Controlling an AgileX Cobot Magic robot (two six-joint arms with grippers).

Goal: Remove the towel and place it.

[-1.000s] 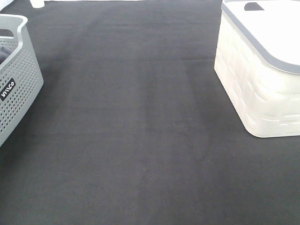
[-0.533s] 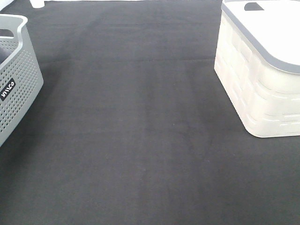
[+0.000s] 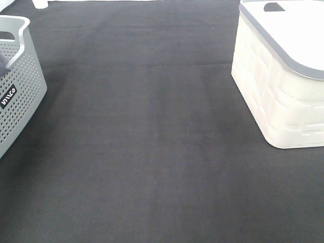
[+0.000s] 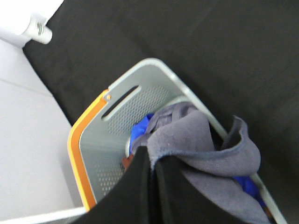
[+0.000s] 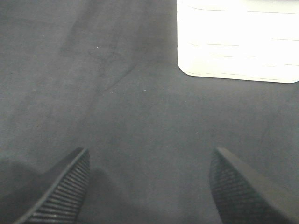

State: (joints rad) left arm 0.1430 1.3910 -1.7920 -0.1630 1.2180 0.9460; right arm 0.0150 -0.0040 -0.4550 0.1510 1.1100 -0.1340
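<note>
The left tool (image 4: 152, 161) has its two black fingers (image 4: 135, 196) pressed together. They pinch the edge of the towel (image 4: 196, 140) between them. The towel is soft and grey-purple. It hangs from the fingers, being lifted out of the grey basket (image 4: 140, 100), above the things inside. One floppy fold of it hangs over the rim of the basket, on the side by the black cloth (image 4: 187, 42). A bright blue thing (image 4: 138, 130) peeks out from under the towel, down in the basket. A small brown bit shows beside it, but I cannot tell what it is. The basket has little holes in its wall and a long slot for a handle. One edge of it has an orange strip (image 4: 79, 158).

From the high camera, the grey basket (image 3: 20, 96) sits at the far left of the desk, partly out of the picture. It has a small black label on its side. A white basket (image 3: 278, 96) with a grey rim sits at the far right. The two baskets are well apart. The black cloth (image 3: 152, 136) covers the desk between them.

The right tool (image 5: 150, 154) has its fingers (image 5: 70, 182) spread wide. It holds nothing. It hangs over the black cloth, near the white basket (image 5: 233, 42).
</note>
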